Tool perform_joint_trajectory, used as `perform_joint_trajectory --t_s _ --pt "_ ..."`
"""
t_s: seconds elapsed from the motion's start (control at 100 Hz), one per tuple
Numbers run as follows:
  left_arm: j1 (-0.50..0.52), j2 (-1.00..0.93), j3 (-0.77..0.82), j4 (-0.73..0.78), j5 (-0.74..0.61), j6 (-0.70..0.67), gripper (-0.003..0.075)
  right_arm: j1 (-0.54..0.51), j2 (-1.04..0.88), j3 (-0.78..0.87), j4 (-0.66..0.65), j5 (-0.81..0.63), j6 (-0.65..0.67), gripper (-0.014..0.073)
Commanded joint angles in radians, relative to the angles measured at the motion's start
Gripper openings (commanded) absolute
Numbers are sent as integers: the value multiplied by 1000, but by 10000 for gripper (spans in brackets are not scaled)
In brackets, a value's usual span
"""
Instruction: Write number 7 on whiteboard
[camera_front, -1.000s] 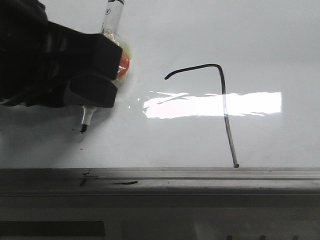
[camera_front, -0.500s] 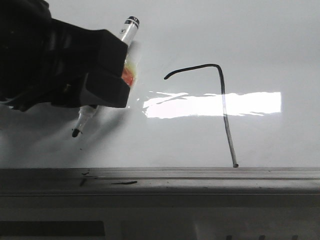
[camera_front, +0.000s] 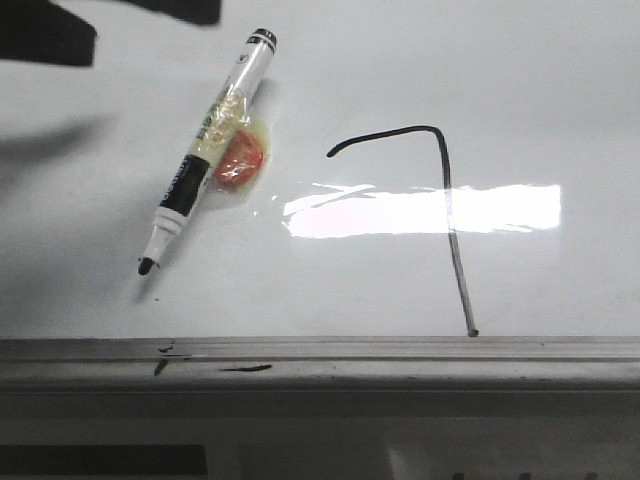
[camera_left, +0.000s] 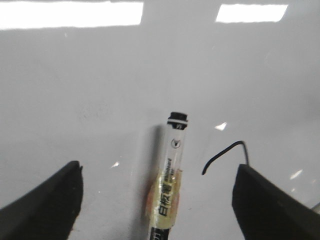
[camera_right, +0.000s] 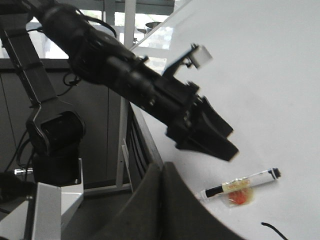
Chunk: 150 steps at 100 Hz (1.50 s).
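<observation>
While number 7 (camera_front: 445, 215) sits finished, left end effector (camera_left: 157, 200) hovers well apart.

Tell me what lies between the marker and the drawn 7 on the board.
Front view: only bare whiteboard separates the marker, with its orange tab, from the number 7.

A black-and-clear marker (camera_front: 205, 150) is lying flat at a slant, its uncapped black tip (camera_front: 146, 266) pointing toward the grey rail. An orange-red blob under yellowish tape (camera_front: 240, 162) is sticking to the barrel's middle, touching it.
</observation>
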Motion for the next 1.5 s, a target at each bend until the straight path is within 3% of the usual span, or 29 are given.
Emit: perform_joint_trajectory --t_s 0.0,0.06,0.16,0.22,0.47,1.1,1.19,1.27,1.34,1.43,1.48,1.49 --pt "1 -120 14 12 10 16 431 2 -47 7 -56 -37 -3 -43" --pt "1 -196 56 12 20 49 303 2 -102 48 -108 -39 28 -42" --pt "1 -336 150 12 52 55 71 0 -205 135 -255 -6 214 -42" --pt "1 -400 198 12 72 55 -23 0 -261 182 -299 30 280 -43" --pt "1 -561 322 12 116 55 -20 0 -408 266 -307 53 280 -43" --pt "4 -588 375 32 100 55 -20 0 -410 268 -307 62 280 -43" --pt "25 -638 403 192 62 53 -20 0 -410 268 -307 62 280 -43" --pt "75 -689 455 432 62 -30 -20 0 -410 268 -307 62 280 -43" --pt "145 -735 505 705 62 -265 -20 0 -410 268 -307 62 280 -43" --pt "260 -788 569 1119 87 -694 -20 0 -410 268 -307 62 280 -43" --pt "323 -811 595 1437 117 -956 -20 0 -410 268 -307 62 280 -43" --pt "332 -814 599 1437 123 -993 -20 0 -410 268 -307 62 280 -43"
